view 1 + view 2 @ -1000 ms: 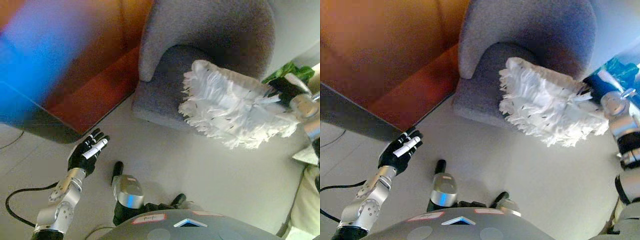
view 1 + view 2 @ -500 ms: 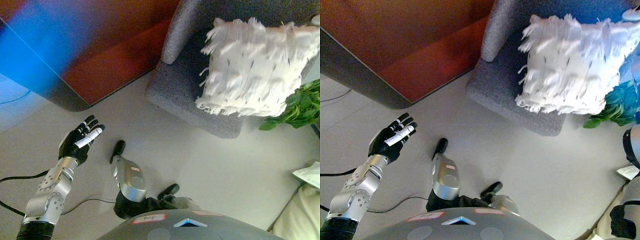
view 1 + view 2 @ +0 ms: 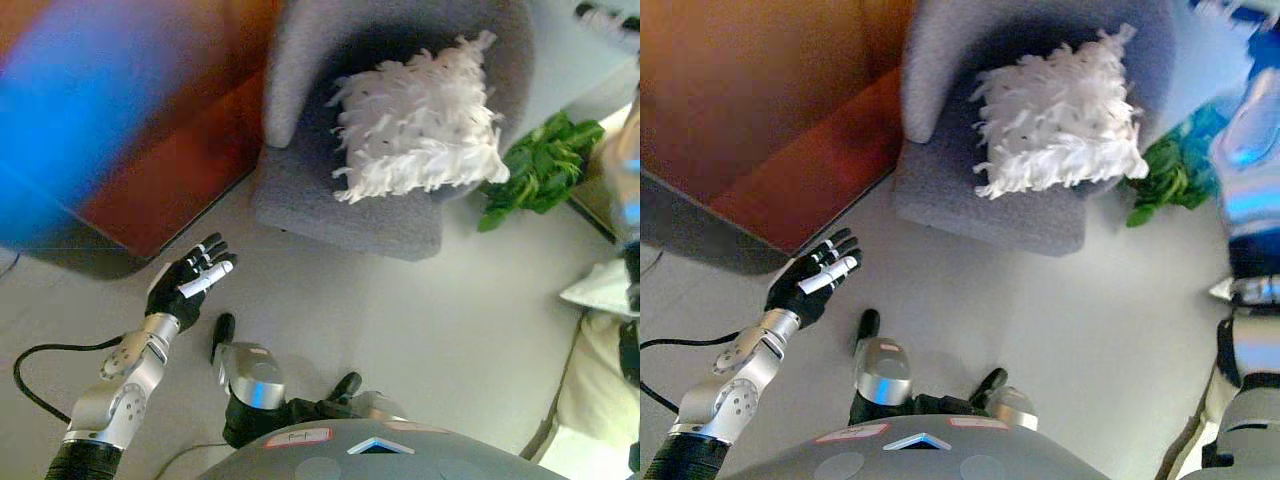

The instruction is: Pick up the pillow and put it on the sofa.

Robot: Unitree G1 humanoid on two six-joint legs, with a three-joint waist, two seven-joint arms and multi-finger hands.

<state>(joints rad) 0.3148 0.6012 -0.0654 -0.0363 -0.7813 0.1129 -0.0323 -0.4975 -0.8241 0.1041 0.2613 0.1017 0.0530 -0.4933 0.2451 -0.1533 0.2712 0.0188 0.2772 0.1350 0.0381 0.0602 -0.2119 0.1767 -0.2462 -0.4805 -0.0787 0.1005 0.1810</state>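
The white fringed pillow [image 3: 420,130] lies on the seat of the grey sofa chair [image 3: 330,205] and leans against its backrest. No hand touches it. My left hand [image 3: 190,287] is open and empty, held low over the floor in front of the sofa's left corner. My right arm [image 3: 1250,170] rises along the right edge. My right hand [image 3: 603,17] shows only as a blur at the top right corner, apart from the pillow.
A red-brown wooden cabinet [image 3: 170,170] stands to the left of the sofa. A green plant [image 3: 540,170] stands right beside the sofa's right side. A pale cushion [image 3: 600,395] and a white sheet [image 3: 600,290] lie at the right edge.
The pillow has left my right hand and now rests on the sofa seat. My right hand has drawn away to the upper right. The camera has shifted.
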